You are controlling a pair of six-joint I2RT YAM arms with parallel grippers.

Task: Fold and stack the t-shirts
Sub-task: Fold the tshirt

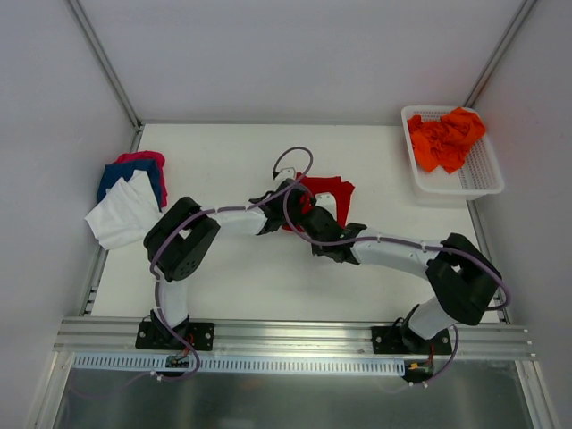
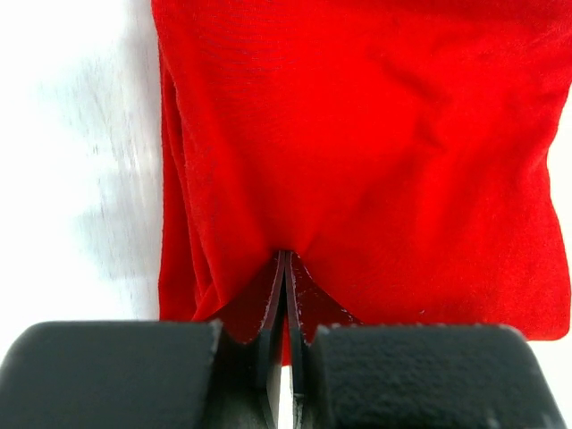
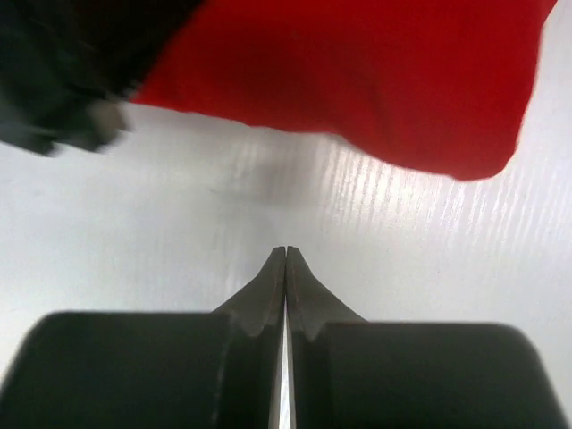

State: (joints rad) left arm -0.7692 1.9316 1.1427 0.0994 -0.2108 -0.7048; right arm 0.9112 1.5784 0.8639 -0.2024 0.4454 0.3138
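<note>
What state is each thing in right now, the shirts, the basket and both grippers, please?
Red t-shirt: folded, flat on the table.
Left gripper: shut, tips at the red t-shirt's edge.
Right gripper: shut, empty, over bare table.
Orange t-shirts: crumpled in the basket.
White t-shirt: rumpled, lying over the blue t-shirt and pink t-shirt.

One t-shirt point(image 1: 332, 189) lies flat near the middle of the tabletop point(image 1: 268, 286), a little toward the back. The left gripper point(image 2: 284, 257) is at the t-shirt's left side, its closed tips over the edge of the cloth. The right gripper point(image 3: 285, 252), also closed, is just in front of the t-shirt, over bare tabletop and apart from it. A stack of t-shirts point(image 1: 130, 192) lies at the left edge, partly hanging over it. A basket point(image 1: 478, 179) stands at the far right corner, with crumpled t-shirts point(image 1: 445, 138) in it.
</note>
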